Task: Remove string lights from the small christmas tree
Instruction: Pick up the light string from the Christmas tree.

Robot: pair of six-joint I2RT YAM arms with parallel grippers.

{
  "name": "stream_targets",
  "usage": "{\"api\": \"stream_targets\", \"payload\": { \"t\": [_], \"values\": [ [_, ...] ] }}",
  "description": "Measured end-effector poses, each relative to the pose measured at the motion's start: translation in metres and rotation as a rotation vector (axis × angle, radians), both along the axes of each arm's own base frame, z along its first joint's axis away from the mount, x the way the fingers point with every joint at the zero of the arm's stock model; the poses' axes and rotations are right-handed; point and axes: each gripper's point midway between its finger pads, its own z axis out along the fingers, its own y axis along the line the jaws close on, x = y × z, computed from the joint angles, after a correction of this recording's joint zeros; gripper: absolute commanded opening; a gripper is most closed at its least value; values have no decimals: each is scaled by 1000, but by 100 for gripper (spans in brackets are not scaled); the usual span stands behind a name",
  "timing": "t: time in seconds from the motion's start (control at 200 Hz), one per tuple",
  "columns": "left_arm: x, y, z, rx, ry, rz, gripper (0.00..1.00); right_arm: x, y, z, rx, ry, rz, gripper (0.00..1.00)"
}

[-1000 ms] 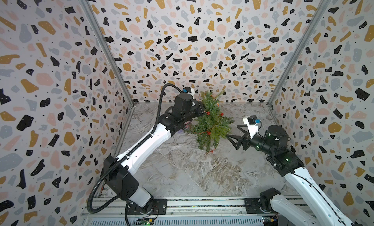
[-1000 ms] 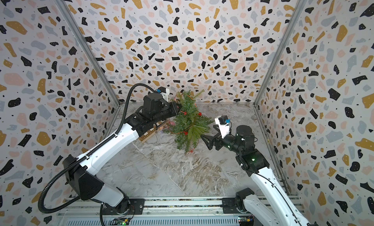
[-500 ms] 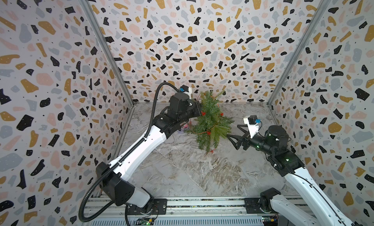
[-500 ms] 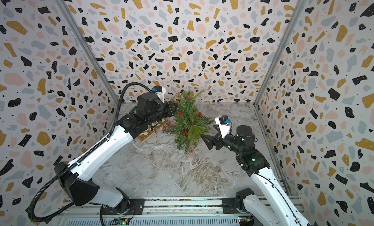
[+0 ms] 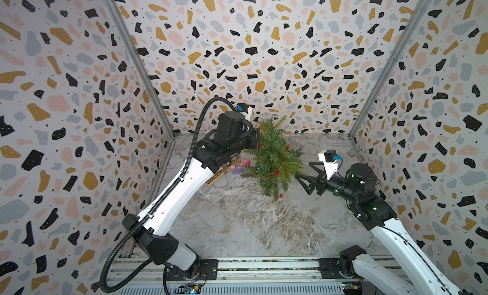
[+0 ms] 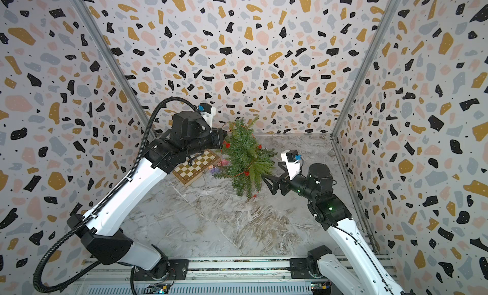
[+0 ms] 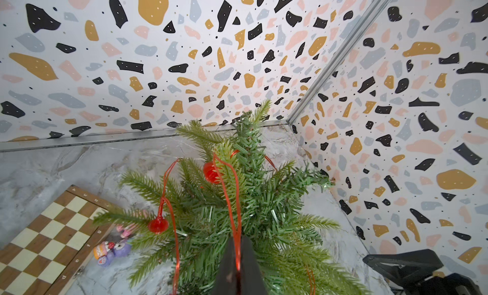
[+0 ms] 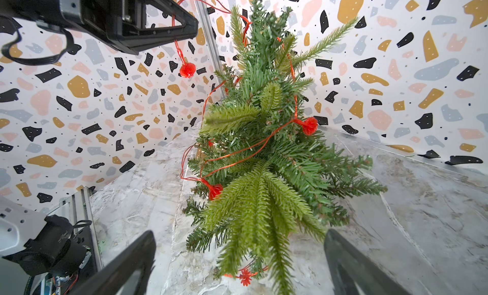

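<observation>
The small christmas tree stands at the back of the marble floor, green with drooping branches. The string lights, a thin red wire with red spiky bulbs, loop around it. My left gripper is by the tree's upper part, shut on a doubled strand of the wire. One bulb dangles below it, clear of the branches. My right gripper is open low on the tree's other side. The lowest branch tips hang between its fingers, which hold nothing.
A wooden chessboard lies on the floor under my left arm. A small pink-purple toy sits between it and the tree. Terrazzo-patterned walls close in the back and both sides.
My left gripper has drawn up and slightly away from the tree with the wire still in it. The right arm has not moved.
</observation>
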Motion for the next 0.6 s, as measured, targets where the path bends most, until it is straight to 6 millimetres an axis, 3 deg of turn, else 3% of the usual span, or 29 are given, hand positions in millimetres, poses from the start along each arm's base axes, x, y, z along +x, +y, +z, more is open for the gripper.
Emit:
{"api": "stream_targets", "payload": {
  "t": [0.23, 0.441, 0.601],
  "values": [
    [12, 2, -5, 121, -7, 4, 0, 2, 1, 0, 5, 9, -1, 100],
    [9, 10, -13, 197, 2, 3, 0, 4, 2, 8, 14, -3, -1, 100],
    [7, 16, -6, 238, -14, 7, 0, 6, 3, 14, 21, -15, -2, 100]
  ]
}}
